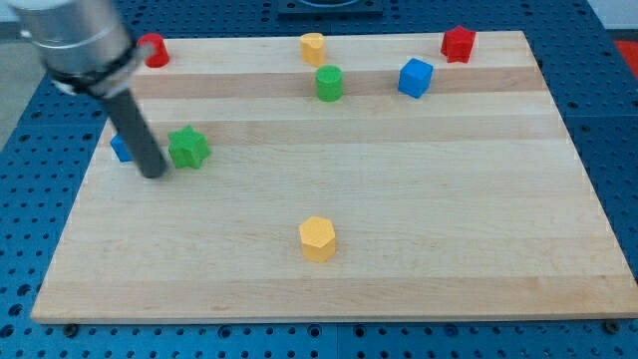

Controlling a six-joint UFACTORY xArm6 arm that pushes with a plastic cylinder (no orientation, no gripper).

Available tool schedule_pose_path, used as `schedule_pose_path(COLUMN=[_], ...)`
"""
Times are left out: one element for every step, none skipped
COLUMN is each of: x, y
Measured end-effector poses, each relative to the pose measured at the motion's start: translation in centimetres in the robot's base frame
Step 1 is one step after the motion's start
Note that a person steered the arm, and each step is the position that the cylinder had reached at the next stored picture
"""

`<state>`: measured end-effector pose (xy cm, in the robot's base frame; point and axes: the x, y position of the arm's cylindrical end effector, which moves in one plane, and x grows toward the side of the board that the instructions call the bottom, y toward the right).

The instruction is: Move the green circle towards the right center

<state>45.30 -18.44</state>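
Note:
The green circle is a green cylinder near the view's top, about midway across. My tip rests on the board at the view's left, far from the green circle. It is just left of a green star block and right of a blue block that the rod partly hides.
A yellow block sits above the green circle and a blue cube to its right. A red block is at the top right, a red block at the top left. A yellow hexagon lies at the bottom centre of the wooden board.

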Motion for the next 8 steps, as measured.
schedule_pose_path(x=[0.9, -0.6, -4.9, -6.7, -9.5, -13.9, -16.3, -16.7], y=[10.1, 15.5, 14.7, 9.7, 5.8, 5.5, 8.7, 13.7])
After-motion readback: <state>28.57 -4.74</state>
